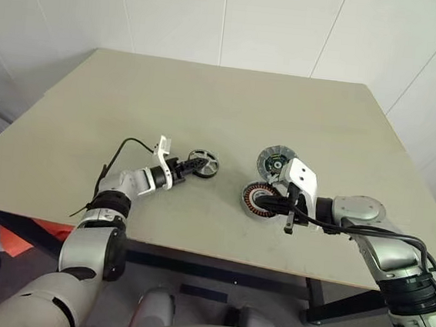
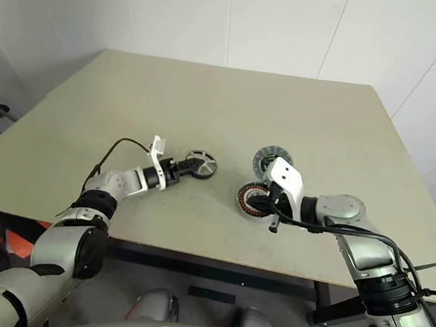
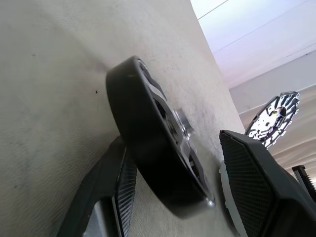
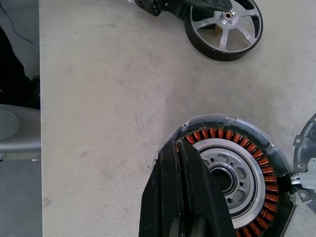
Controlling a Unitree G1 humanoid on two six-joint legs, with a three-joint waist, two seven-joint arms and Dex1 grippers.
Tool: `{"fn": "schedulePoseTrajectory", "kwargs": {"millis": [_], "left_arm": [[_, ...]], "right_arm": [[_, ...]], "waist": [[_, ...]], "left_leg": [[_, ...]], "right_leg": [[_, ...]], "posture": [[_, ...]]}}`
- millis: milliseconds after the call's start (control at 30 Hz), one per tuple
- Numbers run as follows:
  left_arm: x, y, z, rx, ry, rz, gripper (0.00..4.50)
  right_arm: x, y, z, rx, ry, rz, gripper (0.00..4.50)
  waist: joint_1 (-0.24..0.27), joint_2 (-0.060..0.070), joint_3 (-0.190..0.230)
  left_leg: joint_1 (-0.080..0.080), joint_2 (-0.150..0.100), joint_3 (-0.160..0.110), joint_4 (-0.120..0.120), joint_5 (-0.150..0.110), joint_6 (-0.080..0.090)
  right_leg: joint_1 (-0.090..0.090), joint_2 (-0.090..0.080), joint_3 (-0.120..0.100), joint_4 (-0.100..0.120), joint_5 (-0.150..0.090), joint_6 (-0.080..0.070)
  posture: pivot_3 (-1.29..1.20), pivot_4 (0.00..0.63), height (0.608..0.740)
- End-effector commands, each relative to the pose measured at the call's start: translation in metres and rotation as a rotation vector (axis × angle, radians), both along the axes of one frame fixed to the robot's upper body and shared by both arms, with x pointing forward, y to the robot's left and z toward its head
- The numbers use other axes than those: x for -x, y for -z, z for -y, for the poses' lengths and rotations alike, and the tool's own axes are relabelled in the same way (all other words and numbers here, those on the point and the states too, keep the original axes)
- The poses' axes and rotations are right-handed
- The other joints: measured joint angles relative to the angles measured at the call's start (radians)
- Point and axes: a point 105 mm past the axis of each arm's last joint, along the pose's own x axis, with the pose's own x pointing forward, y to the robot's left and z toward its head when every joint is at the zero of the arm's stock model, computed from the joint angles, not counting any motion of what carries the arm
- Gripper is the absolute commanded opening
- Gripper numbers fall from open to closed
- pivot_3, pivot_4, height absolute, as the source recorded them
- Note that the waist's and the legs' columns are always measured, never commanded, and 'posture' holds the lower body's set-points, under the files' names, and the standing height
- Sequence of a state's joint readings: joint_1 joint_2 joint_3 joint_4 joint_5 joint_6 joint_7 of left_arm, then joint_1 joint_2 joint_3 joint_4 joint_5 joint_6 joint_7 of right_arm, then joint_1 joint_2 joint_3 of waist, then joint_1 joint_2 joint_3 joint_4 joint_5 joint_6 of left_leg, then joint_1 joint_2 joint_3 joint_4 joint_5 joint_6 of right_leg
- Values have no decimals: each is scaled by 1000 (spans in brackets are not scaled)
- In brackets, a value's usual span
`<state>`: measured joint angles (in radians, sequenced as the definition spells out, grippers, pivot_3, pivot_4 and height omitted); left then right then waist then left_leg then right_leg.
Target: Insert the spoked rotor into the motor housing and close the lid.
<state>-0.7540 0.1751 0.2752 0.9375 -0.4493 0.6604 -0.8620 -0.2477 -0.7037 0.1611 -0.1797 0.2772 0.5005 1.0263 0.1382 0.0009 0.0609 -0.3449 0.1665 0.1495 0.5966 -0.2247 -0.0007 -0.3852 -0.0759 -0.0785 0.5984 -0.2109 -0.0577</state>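
Observation:
The spoked rotor point(image 1: 204, 163), a dark-rimmed wheel with silver spokes, lies nearly flat just left of the table's middle. My left gripper point(image 1: 195, 164) is closing on it, one finger towards each face point(image 3: 116, 190). To its right lies the motor housing point(image 1: 258, 200), a round ring with copper windings around a silver hub point(image 4: 232, 175). My right gripper point(image 1: 267, 203) is shut, its fingers point(image 4: 180, 197) pressed together and lying over the housing's near rim. The lid point(image 1: 275, 160), a grey ribbed disc with a green-and-black centre, lies just behind the housing.
The beige table point(image 1: 208, 101) stretches far behind the parts, and its front edge runs close under both arms. A black cable point(image 1: 118, 154) loops from my left wrist. Something orange point(image 1: 18, 237) lies on the floor below the table's left side.

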Motion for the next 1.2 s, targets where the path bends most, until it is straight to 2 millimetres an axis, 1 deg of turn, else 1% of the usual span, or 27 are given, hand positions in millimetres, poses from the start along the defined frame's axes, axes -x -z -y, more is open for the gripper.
{"fn": "schedulePoseTrajectory", "kwargs": {"millis": [33,133,300,400,600,633,700,800,867,933,1000,1067,1100,1133,1200], "left_arm": [[-2,-2,0,-39,10,18,2118],[-2,-1,-4,-51,11,22,1222],[-3,-2,-6,-82,22,34,1219],[-4,-6,-10,-89,26,49,1219],[-2,-23,-13,-28,69,90,1219],[-1,-28,-10,-18,88,96,1219],[6,-44,2,-1,177,140,1219],[25,-78,22,48,324,248,1219],[31,-93,26,72,358,278,1219],[35,-100,29,88,378,285,1219],[40,-105,34,107,410,288,1219],[45,-104,41,117,443,274,1219],[46,-100,43,110,455,262,1219],[45,-93,47,102,461,239,1219],[46,-81,55,93,478,206,1219]], "right_arm": [[1,-12,-3,-6,-17,50,0],[1,-12,-3,-7,-13,51,0],[1,-11,-4,-11,-13,50,0],[0,-10,-5,-11,-15,49,0],[-1,-9,-6,-10,-17,50,0],[-1,-9,-6,-9,-17,50,0],[0,-8,-5,-6,-16,47,0],[-1,-10,-2,-12,-5,50,0],[-4,-14,1,-26,18,60,0],[-4,-15,4,-25,24,62,0],[1,-15,9,-21,21,37,0],[12,-17,20,5,-3,-11,0],[16,-18,27,16,-3,-29,0],[18,-20,36,32,7,-40,0],[18,-26,53,59,42,-39,0]], "waist": [[0,0,0],[-1,0,0],[-4,0,0],[-7,0,0],[-12,0,0],[-12,0,0],[-11,0,0],[-7,0,1],[-9,0,1],[-12,1,1],[-14,1,1],[-12,1,1],[-10,1,1],[-7,1,1],[-6,1,1]], "left_leg": [[0,0,0,0,0,0],[0,0,0,0,0,0],[0,0,0,0,0,0],[0,0,0,0,0,0],[0,1,0,0,0,0],[0,1,0,0,0,0],[-2,1,0,0,0,0],[-4,1,0,0,-1,1],[-4,1,0,0,-1,1],[-4,1,1,0,0,2],[-4,1,1,0,0,2],[-4,1,2,0,0,1],[-4,0,2,0,0,1],[-4,0,1,0,0,2],[-3,0,1,0,0,3]], "right_leg": [[0,0,0,0,0,0],[-1,0,0,-1,0,0],[-1,0,0,-1,0,0],[-1,0,0,-1,0,0],[-2,0,0,-1,0,0],[-3,0,0,-1,0,-1],[-5,0,0,-1,4,-6],[-6,0,0,-1,4,-7],[-6,0,0,-1,4,-7],[-6,0,0,0,4,-7],[-6,0,0,0,4,-7],[-5,0,0,0,4,-7],[-4,0,0,0,3,-6],[-4,0,0,-1,0,0],[-3,0,0,-1,0,1]], "posture": [[0,0,740],[0,0,740],[0,0,740],[0,0,740],[0,0,740],[0,0,740],[0,0,740],[0,0,740],[0,0,740],[0,0,740],[0,0,740],[0,0,740],[0,0,740],[0,0,740],[0,0,740]]}}
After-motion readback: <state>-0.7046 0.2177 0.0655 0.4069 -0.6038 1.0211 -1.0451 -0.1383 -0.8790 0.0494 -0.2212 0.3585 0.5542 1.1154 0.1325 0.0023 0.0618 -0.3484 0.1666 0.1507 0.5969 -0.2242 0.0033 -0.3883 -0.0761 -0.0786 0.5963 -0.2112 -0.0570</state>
